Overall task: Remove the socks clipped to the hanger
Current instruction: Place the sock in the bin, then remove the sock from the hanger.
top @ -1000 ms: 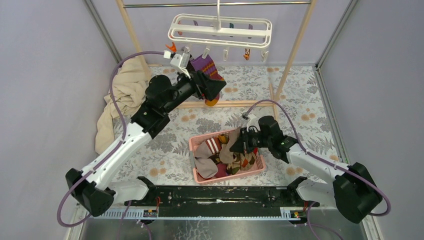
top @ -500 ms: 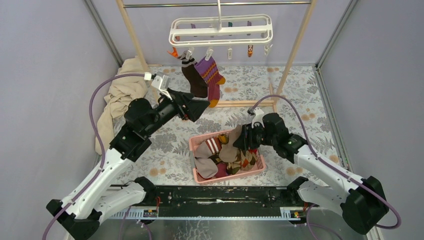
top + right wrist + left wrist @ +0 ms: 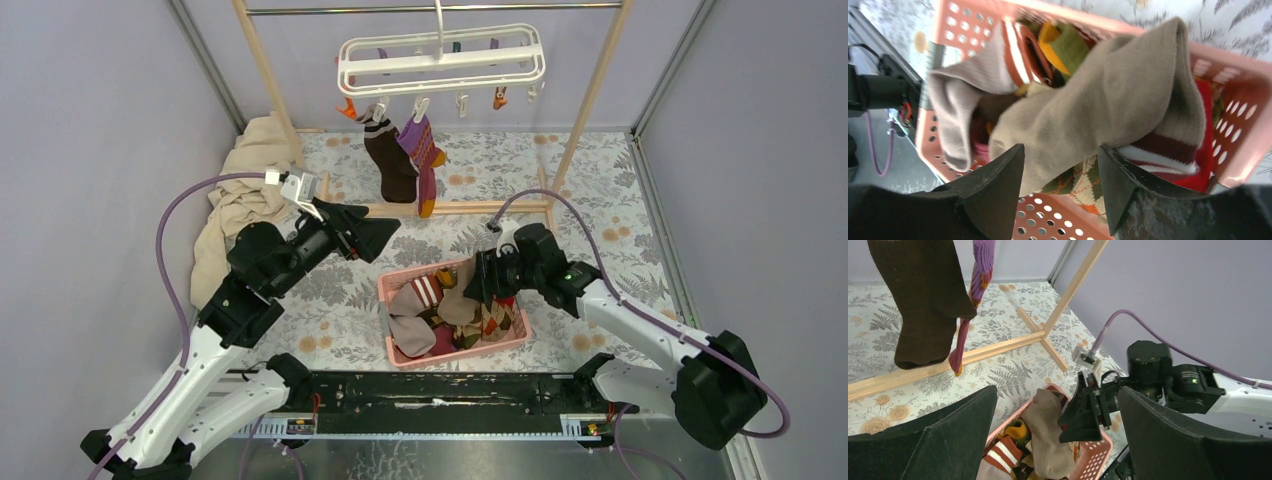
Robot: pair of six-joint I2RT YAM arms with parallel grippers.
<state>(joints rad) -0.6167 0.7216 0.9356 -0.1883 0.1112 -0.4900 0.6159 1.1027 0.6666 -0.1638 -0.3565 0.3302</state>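
Got two socks clipped to the hanger (image 3: 440, 62) up at 12 o'clock: a brown sock (image 3: 392, 168) and a purple sock (image 3: 424, 150), touching; plenty more already in the basket (image 3: 386, 318) at 6. Seeing the left gripper (image 3: 378, 236) at 7 o'clock from the pair, fingers wide apart, empty; right gripper (image 3: 478, 286) low over the basket, jaws apart too, clamped on nothing. Worth worrying about: grabbing both at once, or tugging hard enough to swing the hanger or lift it off the rail (image 3: 330, 10).
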